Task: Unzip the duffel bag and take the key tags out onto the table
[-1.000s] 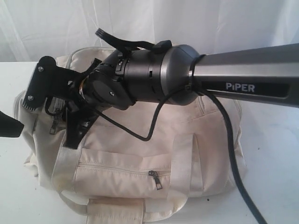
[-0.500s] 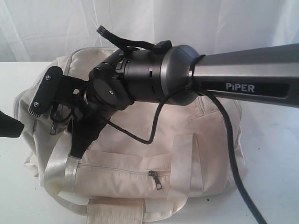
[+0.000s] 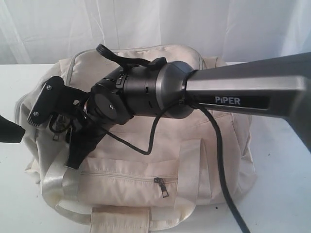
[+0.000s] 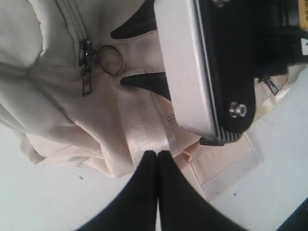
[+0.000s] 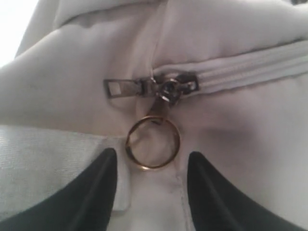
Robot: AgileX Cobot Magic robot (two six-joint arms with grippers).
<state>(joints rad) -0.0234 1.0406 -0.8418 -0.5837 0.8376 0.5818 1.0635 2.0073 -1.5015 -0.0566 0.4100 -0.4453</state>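
You are dealing with a soft, light duffel bag lying on the table. Its cream fabric is likely going to bunch and drag along rather than resist a pull, so you are better off taking the hardware than the cloth: the brass-coloured ring hanging from the grey zip slider is offering the surest hold, thin and rigid though probably slippery, with the flat pull tab lying beside it. The right gripper is reaching across to the bag's end on the left of the exterior view and tilting down onto the top zip, its jaws standing apart either side of the ring without touching it. The left gripper is hovering well above the table, off to the left of the bag in the exterior view, jaws pressed together and grasping nothing you can see. The zip is showing closed here, and the key tags are not appearing in any view
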